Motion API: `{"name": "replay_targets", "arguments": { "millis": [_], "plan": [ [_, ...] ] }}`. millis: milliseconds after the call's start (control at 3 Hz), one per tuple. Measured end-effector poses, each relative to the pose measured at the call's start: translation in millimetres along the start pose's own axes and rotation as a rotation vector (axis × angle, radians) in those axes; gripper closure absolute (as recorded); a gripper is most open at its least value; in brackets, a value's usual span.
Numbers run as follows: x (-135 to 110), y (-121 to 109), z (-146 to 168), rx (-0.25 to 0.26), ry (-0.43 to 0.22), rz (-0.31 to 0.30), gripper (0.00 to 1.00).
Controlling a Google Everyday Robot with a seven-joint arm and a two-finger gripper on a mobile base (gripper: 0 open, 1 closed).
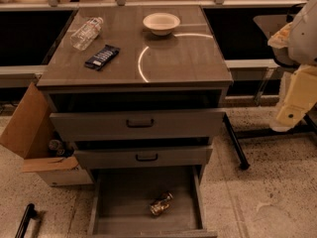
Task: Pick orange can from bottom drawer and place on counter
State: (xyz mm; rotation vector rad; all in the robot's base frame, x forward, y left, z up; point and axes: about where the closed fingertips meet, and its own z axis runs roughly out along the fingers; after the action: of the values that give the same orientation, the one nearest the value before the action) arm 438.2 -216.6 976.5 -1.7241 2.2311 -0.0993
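Note:
The orange can (161,204) lies on its side on the floor of the open bottom drawer (124,202), right of the middle and toward the front. The counter (178,58) is the glossy grey-brown cabinet top with a bright curved reflection. Only white and cream parts of my arm (296,95) show at the right edge, level with the upper drawers and well away from the can. My gripper is the cream part.
On the counter are a clear plastic bottle (86,32) at the back left, a dark snack packet (102,56) and a white bowl (161,23). Two handled drawers (139,123) above stand partly open. An open cardboard box (34,133) sits left of the cabinet.

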Motion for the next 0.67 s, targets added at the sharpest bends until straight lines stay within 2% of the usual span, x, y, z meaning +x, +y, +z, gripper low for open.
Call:
{"name": "replay_targets", "arguments": {
  "millis": [333, 667],
  "plan": [
    [0.0, 0.0, 0.1, 0.000, 0.000, 0.000, 0.00],
    [-18.0, 28.4, 57.2, -0.067, -0.076, -0.020, 0.00]
  ]
}}
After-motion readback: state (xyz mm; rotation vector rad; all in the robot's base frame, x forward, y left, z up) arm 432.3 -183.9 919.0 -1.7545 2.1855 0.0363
